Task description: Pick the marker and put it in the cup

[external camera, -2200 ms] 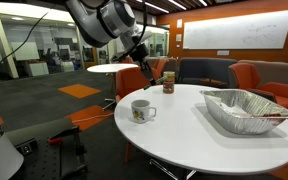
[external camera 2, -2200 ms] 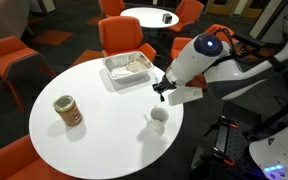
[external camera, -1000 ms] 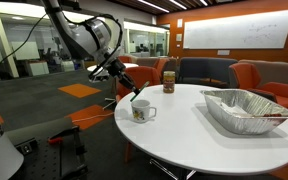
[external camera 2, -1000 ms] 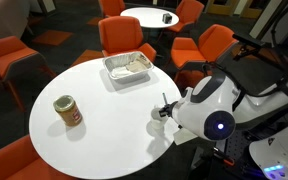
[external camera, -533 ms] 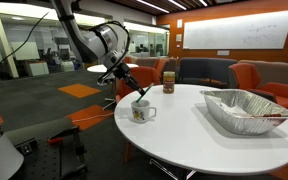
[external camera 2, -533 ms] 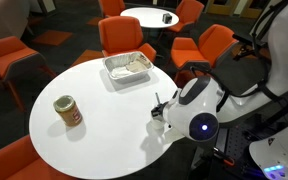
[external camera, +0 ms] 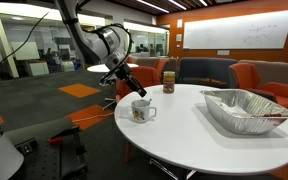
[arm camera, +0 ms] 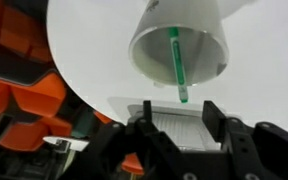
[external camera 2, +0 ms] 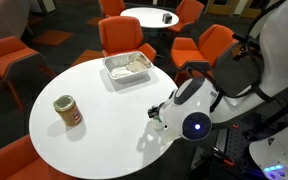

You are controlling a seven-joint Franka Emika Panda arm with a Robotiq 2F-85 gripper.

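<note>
In the wrist view the green marker (arm camera: 176, 62) stands slanted inside the white cup (arm camera: 179, 45), its tip poking over the rim. My gripper (arm camera: 176, 118) is open just off the cup's mouth, both dark fingers (arm camera: 215, 116) apart with nothing between them. In an exterior view the cup (external camera: 142, 111) sits near the round table's edge, and the gripper (external camera: 136, 93) hangs just above it. In an exterior view the arm's white wrist (external camera 2: 192, 112) hides the cup.
On the white round table (external camera: 204, 140) stand a small brown jar (external camera: 168, 82) at the back and a large foil tray (external camera: 242, 108). Both the jar (external camera 2: 67, 110) and the tray (external camera 2: 130, 67) also show from the opposite side. Orange chairs (external camera 2: 121, 34) ring the table.
The jaws have opened and let go of the marker, which now rests in the cup. The gripper has moved down toward the cup's mouth.
</note>
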